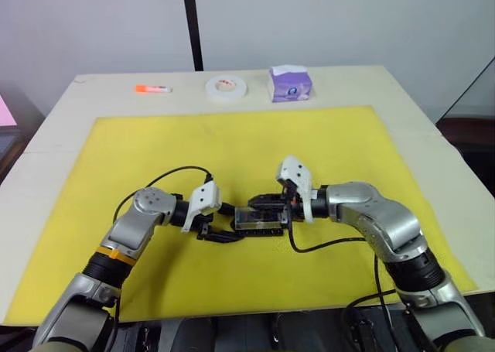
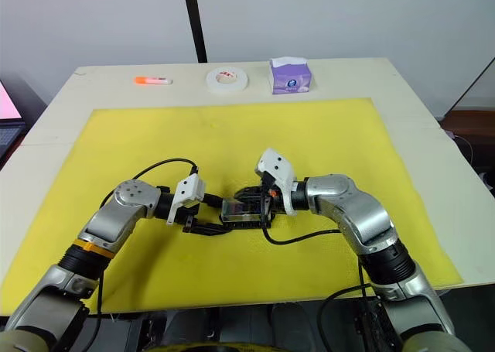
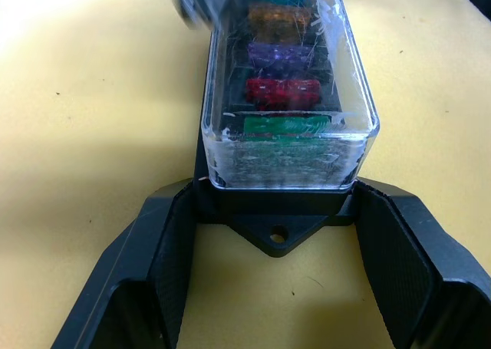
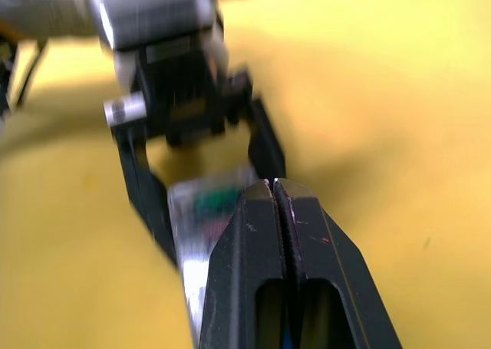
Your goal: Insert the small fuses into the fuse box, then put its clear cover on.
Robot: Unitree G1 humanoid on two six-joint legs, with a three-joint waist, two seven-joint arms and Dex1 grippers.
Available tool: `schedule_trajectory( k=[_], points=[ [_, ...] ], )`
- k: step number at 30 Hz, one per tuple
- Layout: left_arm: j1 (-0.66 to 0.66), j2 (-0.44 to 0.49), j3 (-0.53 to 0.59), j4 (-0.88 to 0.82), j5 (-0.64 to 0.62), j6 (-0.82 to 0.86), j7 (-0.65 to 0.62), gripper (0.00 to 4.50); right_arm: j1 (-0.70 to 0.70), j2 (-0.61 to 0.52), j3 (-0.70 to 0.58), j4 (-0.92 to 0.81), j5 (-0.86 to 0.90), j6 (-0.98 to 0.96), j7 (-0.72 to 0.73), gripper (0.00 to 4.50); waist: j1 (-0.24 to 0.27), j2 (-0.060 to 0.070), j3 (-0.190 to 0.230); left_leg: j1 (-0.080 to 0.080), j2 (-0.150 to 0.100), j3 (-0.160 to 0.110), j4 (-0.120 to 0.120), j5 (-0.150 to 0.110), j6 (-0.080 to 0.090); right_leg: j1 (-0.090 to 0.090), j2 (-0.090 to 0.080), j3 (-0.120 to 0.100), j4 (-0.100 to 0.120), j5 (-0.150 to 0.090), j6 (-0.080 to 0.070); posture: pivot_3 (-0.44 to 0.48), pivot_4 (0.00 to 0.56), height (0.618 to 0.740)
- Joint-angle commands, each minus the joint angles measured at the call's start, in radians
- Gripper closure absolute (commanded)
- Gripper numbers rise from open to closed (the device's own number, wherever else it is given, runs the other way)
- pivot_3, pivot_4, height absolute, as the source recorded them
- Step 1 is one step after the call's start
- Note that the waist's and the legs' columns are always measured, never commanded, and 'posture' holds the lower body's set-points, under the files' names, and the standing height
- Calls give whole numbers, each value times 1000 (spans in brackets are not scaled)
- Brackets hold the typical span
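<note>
The fuse box (image 3: 278, 211) is seen lying on the yellow mat (image 1: 232, 143), between the two grippers, with the clear cover (image 3: 288, 96) seated on it. The small fuses (image 3: 282, 92) are lined up in a row under the cover. The left gripper (image 3: 278, 280) is spread wide, its fingers flanking the box's pointed end. The right gripper (image 4: 275, 211) is pressed fully closed, empty, its tips resting over the cover

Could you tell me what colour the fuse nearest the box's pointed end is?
Green, clearest in the left wrist view.
</note>
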Motion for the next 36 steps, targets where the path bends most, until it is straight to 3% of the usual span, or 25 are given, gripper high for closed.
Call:
schedule_trajectory(
  k=[1,9,14,19,29,34,36],
  points=[
    [11,15,-19,27,24,6,-18,1761,-24,3,-70,-50,41,-14,-6,4458,0,0,0,0,0,0,0,0,0,0,0,0,0,0,0,0,150,740],
    [9,16,-17,44,25,-1,-23,1761,39,-37,-81,-83,44,-17,2,4458,-1,0,0,0,0,0,0,0,0,0,0,0,0,0,0,0,150,740],
    [5,5,-27,65,32,-4,-21,1761,199,-52,106,84,-133,-169,12,4458,-3,1,-1,0,0,0,0,0,0,0,0,0,0,0,0,0,150,740],
    [5,3,-30,60,32,2,-19,1761,211,-19,88,144,-140,-218,2,4458,-4,-7,-6,17,0,1,-7,-1,0,11,-1,0,-4,-4,2,0,150,740],
    [23,14,-10,71,39,-22,2,1761,179,-25,-9,13,-69,-183,-10,4458,0,-6,-6,15,1,1,-11,-1,0,13,-2,0,-9,-2,-2,0,150,740],
    [34,30,32,48,6,2,13,105,97,-34,-107,-73,-8,-93,-61,4500,0,-2,-3,12,1,1,-11,-1,0,9,-3,0,-9,-2,-2,0,150,740],
    [38,44,52,36,-11,17,13,10,82,-48,-138,-95,6,-71,-67,4326,-1,-1,-1,8,1,1,-10,-1,0,6,-3,0,-9,-1,-3,0,150,740]
  ],
)
